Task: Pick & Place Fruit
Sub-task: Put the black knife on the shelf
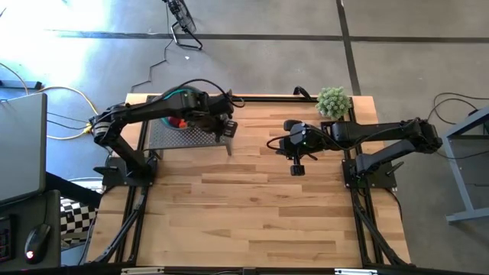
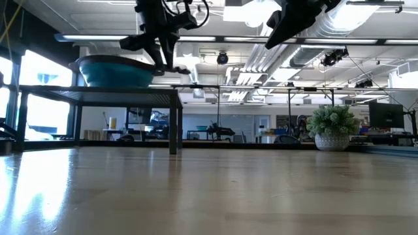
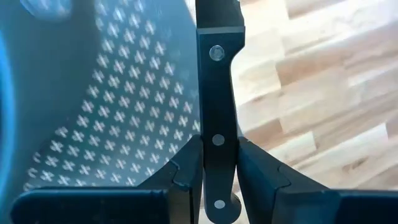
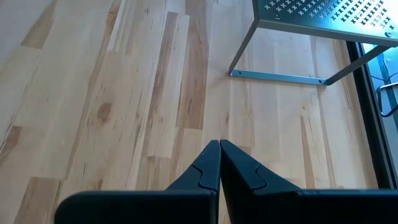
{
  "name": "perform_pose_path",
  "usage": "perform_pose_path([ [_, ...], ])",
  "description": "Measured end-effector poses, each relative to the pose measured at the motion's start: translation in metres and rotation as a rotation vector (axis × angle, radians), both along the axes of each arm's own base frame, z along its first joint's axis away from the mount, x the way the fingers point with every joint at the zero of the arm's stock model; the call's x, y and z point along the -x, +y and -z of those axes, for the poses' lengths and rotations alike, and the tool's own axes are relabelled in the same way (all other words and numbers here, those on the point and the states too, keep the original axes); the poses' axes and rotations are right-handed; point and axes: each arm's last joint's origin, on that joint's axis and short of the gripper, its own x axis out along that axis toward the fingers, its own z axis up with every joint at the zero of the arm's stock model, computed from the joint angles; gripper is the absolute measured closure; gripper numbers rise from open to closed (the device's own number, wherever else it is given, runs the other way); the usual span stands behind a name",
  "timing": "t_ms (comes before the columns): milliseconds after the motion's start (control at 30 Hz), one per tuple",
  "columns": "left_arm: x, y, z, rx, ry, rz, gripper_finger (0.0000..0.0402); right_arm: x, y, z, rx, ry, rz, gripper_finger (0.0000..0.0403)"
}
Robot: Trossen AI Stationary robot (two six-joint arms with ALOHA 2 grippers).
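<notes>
While pinching a black knife (image 3: 217, 74) by its riveted handle, hovers as left pincer (image 3: 219, 142) above the 3 o'clock edge of a perforated rack (image 1: 164, 136). Clamps that handle from both sides, with rack mesh to one side below and bare wood to the other. Carries no fruit.

Toward 10 o'clock from there, on the rack: a teal bowl (image 2: 111, 72), largely covered by the left arm in the high view. Inside it, just a red patch of fruit (image 1: 179, 122) to be made out; impossible to count more, since hidden under the arm. Nowhere else any fruit to be seen, neither on the rack mesh nor on the desk (image 1: 252, 221).

Farther out, near desk centre and toward 1 o'clock: right pincer (image 4: 219, 144), pressed together on nothing, waiting above bare planks, well apart from the rack. Beyond it, at the desk's 1 o'clock corner, a potted plant (image 1: 334, 101), untouched by either arm.

Judging by this layout: hard to place on the way from start to finish. Some fruit in the bowl at least, whether as source or as goal not to be told. Seemingly busy with the knife rather than with picking or placing. Probably still to do: parking the knife somewhere safe, then handling fruit with freed fingers.
</notes>
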Motion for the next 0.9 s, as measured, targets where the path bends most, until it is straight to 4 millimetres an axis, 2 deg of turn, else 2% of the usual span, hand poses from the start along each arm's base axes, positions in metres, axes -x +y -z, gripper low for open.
perform_pose_path([
  [200,0.006,0.000,-0.011,-0.036,0.044,-0.006,0.0327,0.000,0.000,0.000,0.000,0.004,0.000,0.0401],
  [433,0.010,-0.013,-0.009,-0.023,0.116,0.015,0.0327,0.002,0.000,0.002,0.012,0.027,-0.014,0.0401],
  [733,0.000,-0.025,-0.001,-0.090,0.169,0.038,0.0327,0.002,0.000,0.002,0.016,0.028,-0.018,0.0401],
  [900,-0.010,-0.027,0.013,-0.094,0.235,0.038,0.0327,0.002,0.000,0.002,0.016,0.030,-0.018,0.0401],
])
